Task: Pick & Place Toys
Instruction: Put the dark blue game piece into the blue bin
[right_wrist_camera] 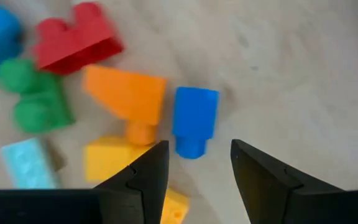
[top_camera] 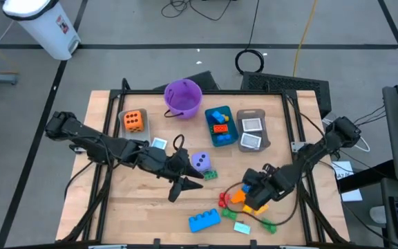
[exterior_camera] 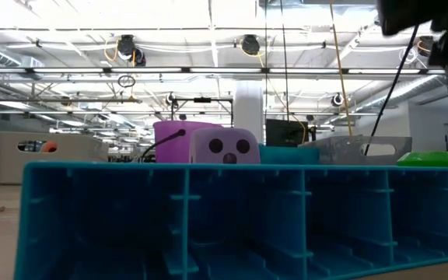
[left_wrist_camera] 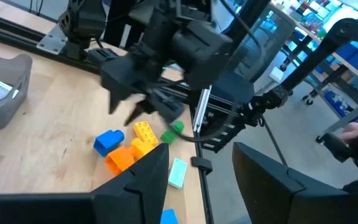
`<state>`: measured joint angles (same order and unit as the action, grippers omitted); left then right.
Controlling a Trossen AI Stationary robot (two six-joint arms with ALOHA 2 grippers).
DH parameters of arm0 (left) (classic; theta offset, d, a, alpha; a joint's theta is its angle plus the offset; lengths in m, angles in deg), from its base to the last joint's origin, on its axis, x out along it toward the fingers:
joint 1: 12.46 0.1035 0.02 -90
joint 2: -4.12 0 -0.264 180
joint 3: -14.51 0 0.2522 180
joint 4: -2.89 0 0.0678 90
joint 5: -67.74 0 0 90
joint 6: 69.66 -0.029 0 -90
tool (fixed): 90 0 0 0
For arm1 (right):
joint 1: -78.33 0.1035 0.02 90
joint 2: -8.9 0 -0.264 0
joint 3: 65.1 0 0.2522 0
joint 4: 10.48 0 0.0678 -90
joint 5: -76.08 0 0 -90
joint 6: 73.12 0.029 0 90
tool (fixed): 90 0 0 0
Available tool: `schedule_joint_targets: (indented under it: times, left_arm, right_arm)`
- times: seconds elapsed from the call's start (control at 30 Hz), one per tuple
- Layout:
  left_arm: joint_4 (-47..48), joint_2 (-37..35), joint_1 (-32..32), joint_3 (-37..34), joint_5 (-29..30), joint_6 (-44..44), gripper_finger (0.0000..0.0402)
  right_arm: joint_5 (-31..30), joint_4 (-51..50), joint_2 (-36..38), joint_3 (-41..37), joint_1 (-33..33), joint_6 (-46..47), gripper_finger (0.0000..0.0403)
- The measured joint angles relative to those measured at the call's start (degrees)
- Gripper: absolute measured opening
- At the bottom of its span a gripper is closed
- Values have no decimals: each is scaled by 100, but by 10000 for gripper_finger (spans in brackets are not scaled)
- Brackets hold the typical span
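Several bricks lie clustered on the surface under my right fingers (right_wrist_camera: pixel 194 165), which stand apart above the small blue brick (right_wrist_camera: pixel 193 120); next I judge: descend, straddle it, close.

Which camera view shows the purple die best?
The high view: the whole purple die shows, beside the left gripper. The low view shows only its top behind a blue brick. Neither wrist view shows it.

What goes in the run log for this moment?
right gripper: open, over small blue plastic brick | left gripper: open, empty, mid-table
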<state>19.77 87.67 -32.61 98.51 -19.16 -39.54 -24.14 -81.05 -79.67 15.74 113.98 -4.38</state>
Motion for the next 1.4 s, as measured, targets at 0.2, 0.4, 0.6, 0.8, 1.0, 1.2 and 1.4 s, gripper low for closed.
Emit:
schedule_joint_targets:
  times: [0.2, 0.4, 0.6, 0.8, 1.0, 1.2, 1.4]
  left_arm:
    - [9, 0, -2, 0, -4, 1, 186]
    - [14, 0, -2, 0, -7, 6, 186]
    - [118, 0, 14, 0, -17, 3, 186]
    - [184, 0, 106, 0, -72, 12, 186]
    - [181, 0, 223, 0, -210, 23, 186]
    - [179, 0, 289, 0, -214, 21, 186]
    - [179, 0, 330, 0, -216, -12, 186]
  right_arm:
    - [9, 382, 6, -271, -177, -47, 206]
    - [372, 1111, 4, -691, -270, -85, 251]
    - [452, 1418, 8, -1054, -259, -128, 271]
    - [444, 2008, 8, -1421, -261, -86, 267]
    - [409, 2279, 6, -1753, -314, -45, 253]
    - [69, 2277, 4, -1874, -309, -45, 212]
    - [-172, 2563, 109, -1876, -417, -301, 141]
